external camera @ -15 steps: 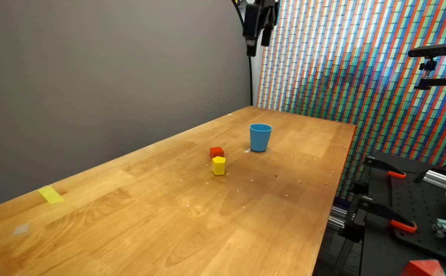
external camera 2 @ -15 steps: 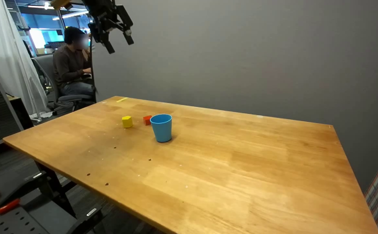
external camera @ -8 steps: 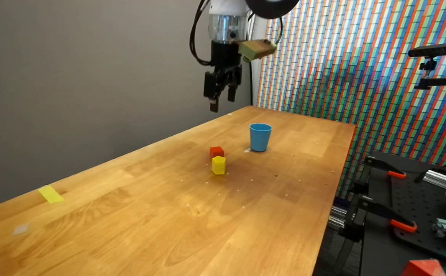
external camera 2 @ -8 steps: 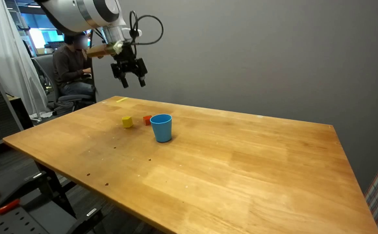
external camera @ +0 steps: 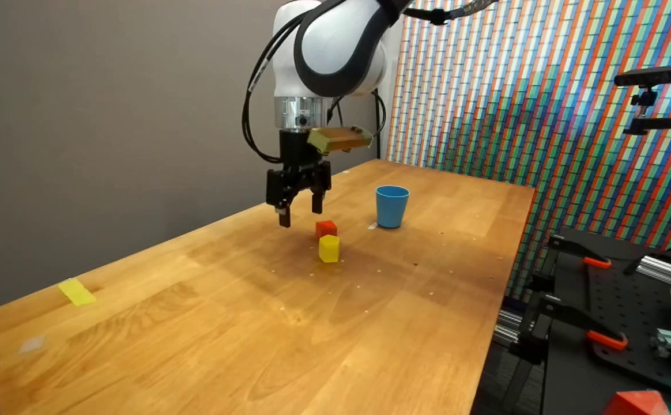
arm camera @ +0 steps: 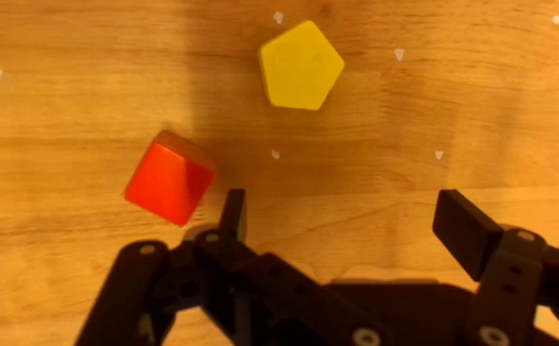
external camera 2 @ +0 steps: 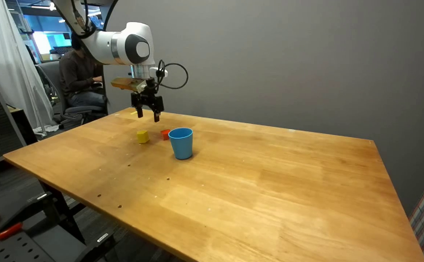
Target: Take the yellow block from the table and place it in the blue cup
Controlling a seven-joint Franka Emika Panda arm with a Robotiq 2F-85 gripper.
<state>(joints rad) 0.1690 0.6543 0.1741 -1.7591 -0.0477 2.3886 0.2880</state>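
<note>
In an exterior view, the yellow block [external camera: 329, 249] stands on the wooden tabletop [external camera: 312, 346], its five-sided end up, not yet picked. Just behind it sits a red block [external camera: 325, 228], partly covered by it. The blue cup [external camera: 391, 207] stands mouth up, farther behind the yellow block and to its right, placed, it seems, to receive it; its inside floor is out of sight. Black fingers [external camera: 285, 219] hang above the tabletop, behind the yellow block and to its left, widely parted and holding nothing.

In an exterior view, a white robot arm [external camera 2: 106, 47], cut off at the top, aims the fingers down above and beyond the yellow block, probably to take it from overhead. Here the cup is nearer than the yellow block and to its right. Far behind the yellow block is a seated person [external camera 2: 75, 80], head mostly hidden by the arm.

In the wrist view, the yellow block shows as a pentagon. Below it the fingers are spread apart, their gap likely ample for it. The red block is below the yellow block and to its left; a low approach could nudge it. Height above the tabletop is hard to judge, and the cup is out of view.
</note>
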